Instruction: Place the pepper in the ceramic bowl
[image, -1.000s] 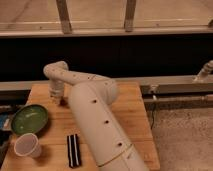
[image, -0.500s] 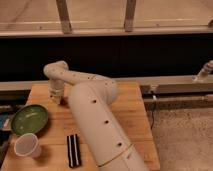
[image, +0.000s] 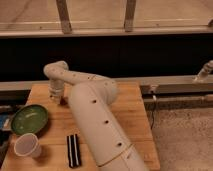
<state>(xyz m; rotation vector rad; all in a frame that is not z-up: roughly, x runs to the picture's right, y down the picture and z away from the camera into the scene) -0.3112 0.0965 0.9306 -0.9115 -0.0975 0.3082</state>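
Observation:
The green ceramic bowl (image: 30, 119) sits at the left of the wooden table (image: 127, 107) and looks empty. My gripper (image: 56, 95) points down over the table's far left part, just behind and to the right of the bowl. A small dark shape (image: 62, 100) lies at the gripper's tip on the table side. It could be the pepper, but I cannot tell whether it is held or only lies there. My big white arm (image: 95, 120) runs from the lower middle up to the gripper and hides the middle of the table.
A white paper cup (image: 27, 146) stands in front of the bowl near the table's front left corner. A black striped object (image: 74, 150) lies beside the arm near the front edge. Something blue (image: 4, 121) shows at the left edge. A dark wall and rail run behind the table.

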